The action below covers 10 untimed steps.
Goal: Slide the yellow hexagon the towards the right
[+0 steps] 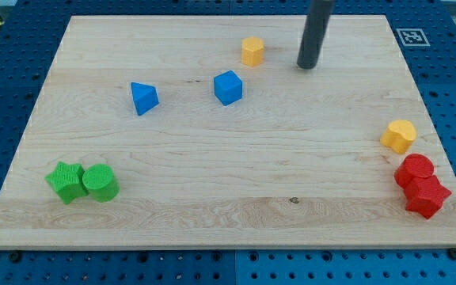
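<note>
Near the board's top edge, my tip rests bare on the wood, holding nothing, just to the view's right of the yellow hexagon and apart from it. That is the wrong side for a rightward push, so it likely must circle to the hexagon's left. A blue cube and blue triangle sit below; green blocks crowd the bottom-left corner, a yellow heart and red blocks the bottom-right.
</note>
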{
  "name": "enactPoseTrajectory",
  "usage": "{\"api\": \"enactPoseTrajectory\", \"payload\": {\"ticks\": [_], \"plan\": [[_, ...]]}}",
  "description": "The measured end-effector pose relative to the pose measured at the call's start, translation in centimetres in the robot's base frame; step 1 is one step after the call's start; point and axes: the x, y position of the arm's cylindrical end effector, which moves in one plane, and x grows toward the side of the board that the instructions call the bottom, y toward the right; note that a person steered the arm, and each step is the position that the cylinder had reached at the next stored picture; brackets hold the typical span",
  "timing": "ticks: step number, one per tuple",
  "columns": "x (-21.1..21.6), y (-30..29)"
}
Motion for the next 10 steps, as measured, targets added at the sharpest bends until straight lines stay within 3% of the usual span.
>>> {"api": "enactPoseTrajectory", "payload": {"ticks": [2, 4, 7, 9, 10], "plan": [[-3.0, -9.0], [-2.0, -7.2], [-2.0, -18.3], [-0.8, -15.7], [-0.6, -17.6]]}}
